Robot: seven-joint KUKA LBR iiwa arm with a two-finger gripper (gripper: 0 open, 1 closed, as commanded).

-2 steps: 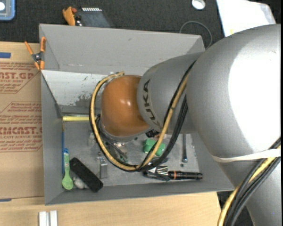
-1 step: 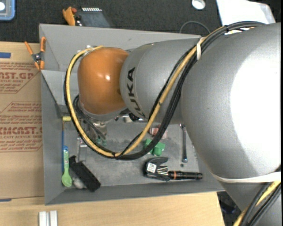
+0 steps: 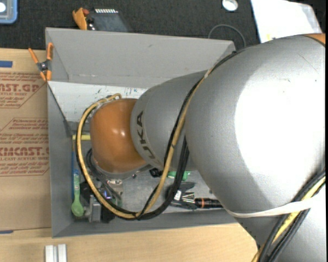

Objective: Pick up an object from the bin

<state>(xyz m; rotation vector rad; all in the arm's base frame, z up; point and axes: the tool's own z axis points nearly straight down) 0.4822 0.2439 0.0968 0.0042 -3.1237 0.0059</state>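
**Desk:** Start at the left. What do you have?

**Me:** The grey bin's (image 3: 59,168) left wall. Lying along its foot is a green stick (image 3: 76,195), rounded end towards the near corner. Just beside that end, in the same corner, is a small dark block (image 3: 94,212). I can't make out what it is.

**Desk:** And the hand?

**Me:** The hand (image 3: 113,185) hangs low over the near-left part of the bin floor, under the orange cover (image 3: 113,135) on the wrist. A yellow cable (image 3: 126,215) loops round the cover and sags almost to the floor. I can't tell whether the hand is wide or narrow, because the cover and the cable hide too much. I see nothing held in it.

**Desk:** So which thing is it over?

**Me:** I can't say for certain. The stick and the dark block are near, both a little to its left. The patch of floor straight below it looks cluttered with dark and metallic things.

**Desk:** Further right?

**Me:** A small green piece (image 3: 177,174) peeks out from under the arm (image 3: 251,135). Nearer the front wall lies a black pen (image 3: 199,202) with a red band. The arm's silver casing covers the rest of the bin.
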